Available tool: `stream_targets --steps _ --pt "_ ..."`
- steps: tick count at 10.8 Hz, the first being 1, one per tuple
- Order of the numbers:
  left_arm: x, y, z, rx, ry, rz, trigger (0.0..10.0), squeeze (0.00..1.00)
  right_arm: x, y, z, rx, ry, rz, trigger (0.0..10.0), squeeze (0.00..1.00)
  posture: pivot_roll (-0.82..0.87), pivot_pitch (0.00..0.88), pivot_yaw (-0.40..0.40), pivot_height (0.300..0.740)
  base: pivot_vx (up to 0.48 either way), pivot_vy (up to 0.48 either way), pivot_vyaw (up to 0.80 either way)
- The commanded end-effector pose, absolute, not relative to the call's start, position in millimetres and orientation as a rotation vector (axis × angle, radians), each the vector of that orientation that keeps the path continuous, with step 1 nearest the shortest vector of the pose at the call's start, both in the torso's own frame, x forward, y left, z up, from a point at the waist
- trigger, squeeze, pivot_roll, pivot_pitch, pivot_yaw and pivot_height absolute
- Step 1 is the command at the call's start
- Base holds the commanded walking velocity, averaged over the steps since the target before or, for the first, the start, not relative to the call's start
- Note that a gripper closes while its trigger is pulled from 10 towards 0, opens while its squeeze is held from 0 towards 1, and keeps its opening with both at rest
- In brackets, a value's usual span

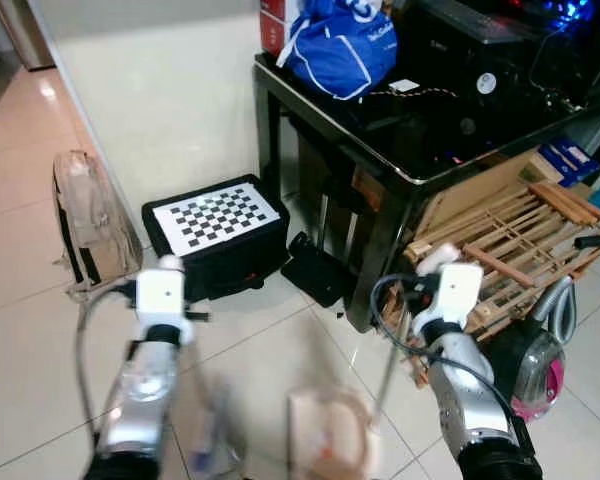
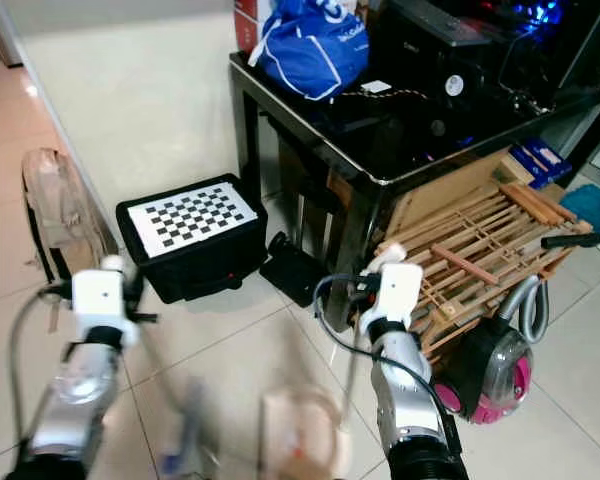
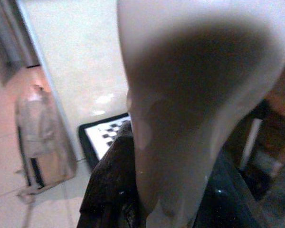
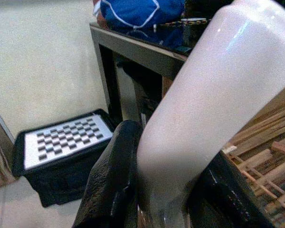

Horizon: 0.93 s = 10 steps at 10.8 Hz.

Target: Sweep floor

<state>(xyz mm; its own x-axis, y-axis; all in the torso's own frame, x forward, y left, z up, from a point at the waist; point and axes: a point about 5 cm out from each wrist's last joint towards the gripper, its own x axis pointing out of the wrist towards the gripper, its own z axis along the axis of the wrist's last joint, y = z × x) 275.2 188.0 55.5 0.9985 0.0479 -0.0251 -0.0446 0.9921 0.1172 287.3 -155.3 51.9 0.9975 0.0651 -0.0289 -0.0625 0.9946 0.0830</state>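
My left gripper (image 3: 166,199) is shut on a thick pale handle (image 3: 190,95) that rises between its black fingers (image 3: 111,180). My right gripper (image 4: 171,190) is shut on a glossy white handle (image 4: 204,104). In the eye views both wrists are raised over the tiled floor (image 1: 270,340), the left wrist (image 1: 160,290) and the right wrist (image 1: 448,290). Below them hang blurred shapes: a pinkish dustpan-like thing (image 1: 325,435) on a thin pole (image 1: 385,385) under the right arm, and a bluish smear (image 1: 205,430) under the left arm. What the smear is cannot be made out.
Ahead stands a black box with a checkerboard top (image 1: 217,232) against the wall. A black table (image 1: 400,165) carries a blue bag (image 1: 340,45) and electronics. A wooden rack (image 1: 520,235) leans on it, beside a pink vacuum cleaner (image 1: 535,365). A beige backpack (image 1: 90,215) stands on the left.
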Motion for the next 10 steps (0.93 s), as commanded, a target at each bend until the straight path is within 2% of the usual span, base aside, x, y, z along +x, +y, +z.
stream_targets --steps 1,4,7,10 --pt "285 180 73 0.134 -0.063 0.007 10.0 0.0 296 -160 65 0.06 -0.032 0.054 10.0 0.0 -0.02 0.0 -0.009 0.74 0.0 0.0 0.0" --pt "282 181 79 0.105 -0.084 -0.052 10.0 0.0 300 -166 71 0.101 -0.069 -0.012 10.0 0.0 -0.01 0.0 -0.002 0.74 0.0 0.0 -0.8" --pt "290 180 75 0.175 -0.079 -0.01 10.0 0.0 299 -172 70 0.073 -0.073 -0.078 10.0 0.0 -0.04 0.0 0.036 0.74 0.0 0.0 -0.8" --pt "290 177 69 0.182 -0.039 -0.041 10.0 0.0 291 -181 65 0.031 -0.061 -0.132 10.0 0.0 -0.04 0.0 0.038 0.74 0.0 0.0 -0.8"
